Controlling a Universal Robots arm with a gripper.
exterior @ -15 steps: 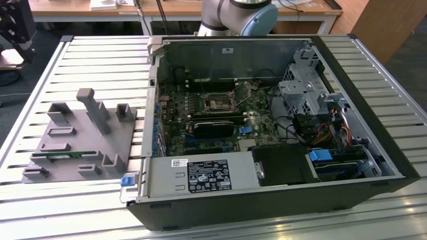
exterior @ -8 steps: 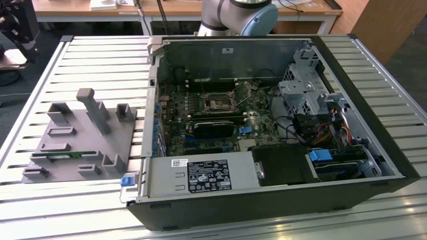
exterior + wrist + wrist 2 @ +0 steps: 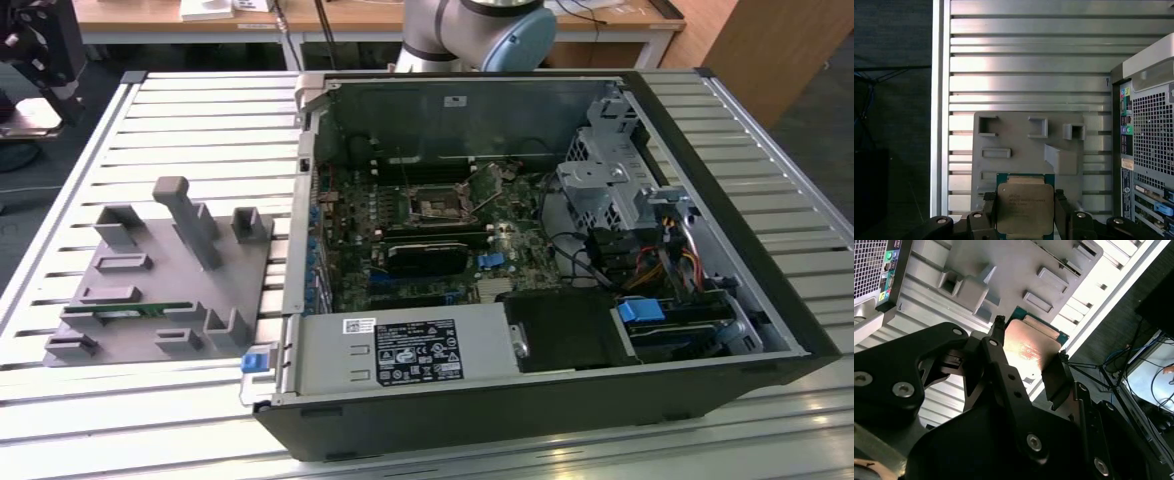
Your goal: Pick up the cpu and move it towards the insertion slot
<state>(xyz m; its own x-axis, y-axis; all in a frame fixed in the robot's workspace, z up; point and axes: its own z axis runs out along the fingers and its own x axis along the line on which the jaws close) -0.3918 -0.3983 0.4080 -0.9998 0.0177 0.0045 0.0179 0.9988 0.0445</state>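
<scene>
Holding: the gripper (image 3: 1025, 202) pinches the cpu (image 3: 1025, 214) by two opposite sides.
Cpu place: in the air, over an edge of the grey holder (image 3: 1019, 165).
Insertion slot (image 3: 438, 207): inside the open case (image 3: 534, 412), well apart from the holder.

This looked like a robotics lab or test workshop. A slatted aluminium counter (image 3: 187, 120) carried an opened desktop computer case (image 3: 534, 420) with its motherboard (image 3: 400, 210) bared. Beside it, on the exterior view's left, sat a grey moulded parts holder (image 3: 134, 300). The base of a robot arm (image 3: 481, 30) rose behind the case. Beyond that stood wooden desks (image 3: 360, 15) with papers (image 3: 214, 8) on them. In the second wrist view, loose cables (image 3: 1126, 355) trailed over a dark floor past the counter's edge, near what may have been a stand's thin legs.
</scene>
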